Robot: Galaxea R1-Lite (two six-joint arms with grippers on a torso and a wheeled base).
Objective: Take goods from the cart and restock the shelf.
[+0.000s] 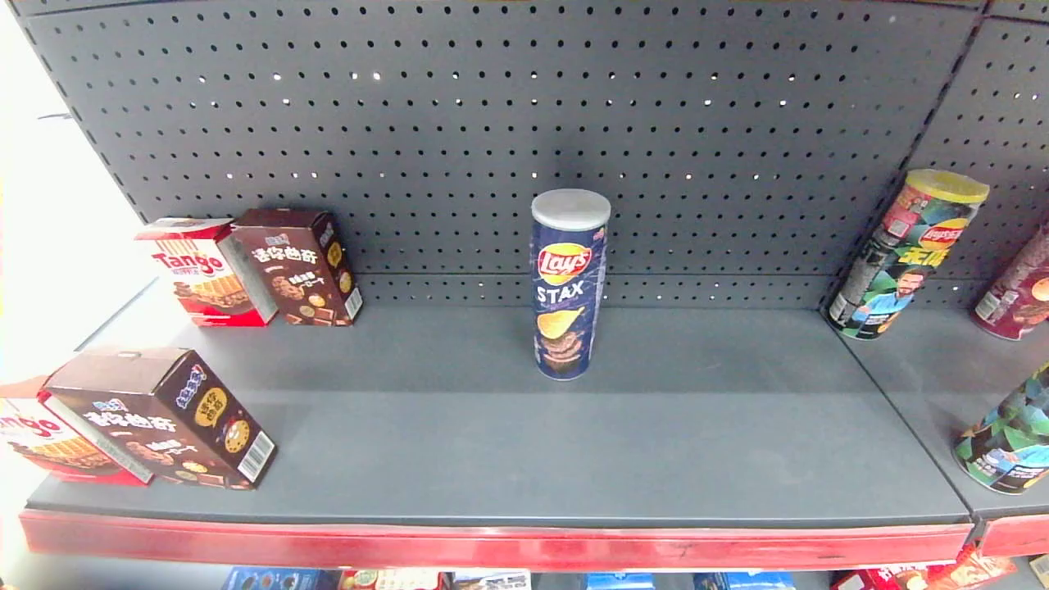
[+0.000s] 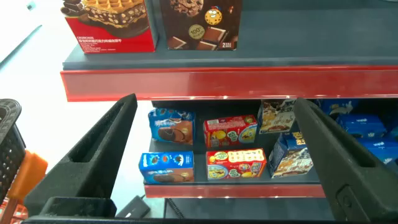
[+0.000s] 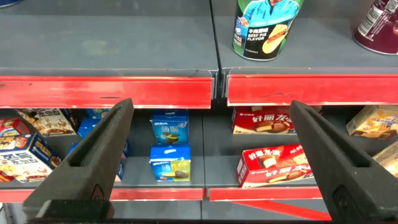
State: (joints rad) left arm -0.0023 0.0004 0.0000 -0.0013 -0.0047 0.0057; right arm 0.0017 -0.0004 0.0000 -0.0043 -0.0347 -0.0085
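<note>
Fingers (image 2: 99,146) of the left gripper (image 2: 217,155) are spread wide, nothing held between them. The right gripper (image 3: 214,155) is likewise released, its fingers (image 3: 93,155) apart and empty. Both are held in front of the lower tiers, below the red front edge (image 1: 492,545) of the shelf (image 1: 697,442).

A dark blue chips can (image 1: 568,287) is noted upright at mid-width of the shelf, nearer the back edge than the front and close to the pegboard panel (image 1: 492,123).

At the back left corner, a red wafer box (image 1: 205,270) and a brown cookie box (image 1: 299,266) are set side by side, touching. At the front left corner, a second brown cookie box (image 1: 164,418) is placed against a second red wafer box (image 1: 41,442).

On the adjoining section to the right, a yellow-lidded can (image 1: 905,254) and a dark red can (image 1: 1016,295) are seen at the back, a green can (image 1: 1008,442) near the front edge.

Small blue boxes (image 2: 166,146) and red boxes (image 3: 277,165) are recorded on the lower tiers.
</note>
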